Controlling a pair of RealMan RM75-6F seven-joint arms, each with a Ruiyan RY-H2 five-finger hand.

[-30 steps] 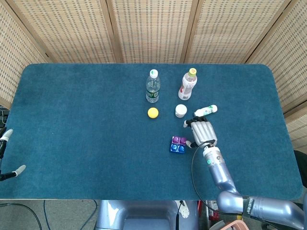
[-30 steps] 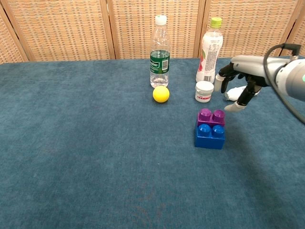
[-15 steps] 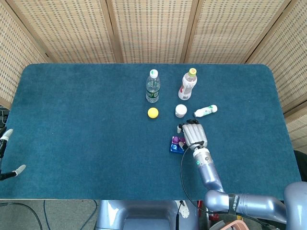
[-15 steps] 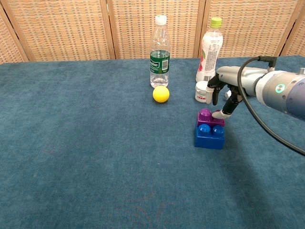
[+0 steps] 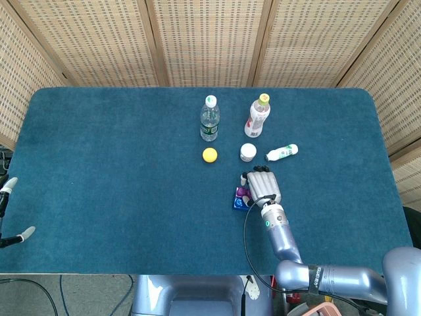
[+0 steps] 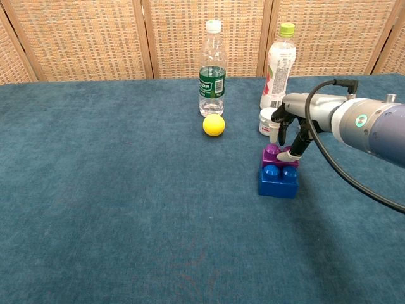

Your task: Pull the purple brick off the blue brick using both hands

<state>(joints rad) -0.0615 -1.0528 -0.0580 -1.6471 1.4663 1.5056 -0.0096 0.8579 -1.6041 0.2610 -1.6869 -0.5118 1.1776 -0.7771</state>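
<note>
A purple brick (image 6: 273, 154) sits stacked on a blue brick (image 6: 277, 181) on the blue table cloth, right of centre. My right hand (image 6: 296, 113) hangs just over the purple brick with its fingers pointing down and apart. One fingertip (image 6: 286, 154) touches the brick's right top edge, and nothing is gripped. From the head view, the right hand (image 5: 263, 186) covers the right part of the purple brick (image 5: 241, 192) and part of the blue brick (image 5: 239, 203). Only two spread fingertips of my left hand (image 5: 8, 210) show, at the far left edge.
Behind the bricks stand a clear water bottle (image 6: 212, 69), a white bottle with a green cap (image 6: 279, 66), a small white jar (image 6: 265, 121) and a yellow ball (image 6: 214, 125). A small bottle (image 5: 282, 153) lies right of the jar. A black cable (image 6: 329, 152) loops from my right wrist.
My right hand has moved left and down, from beside the lying bottle to right over the purple brick, where a fingertip now touches it. The bricks and left hand have not moved.
</note>
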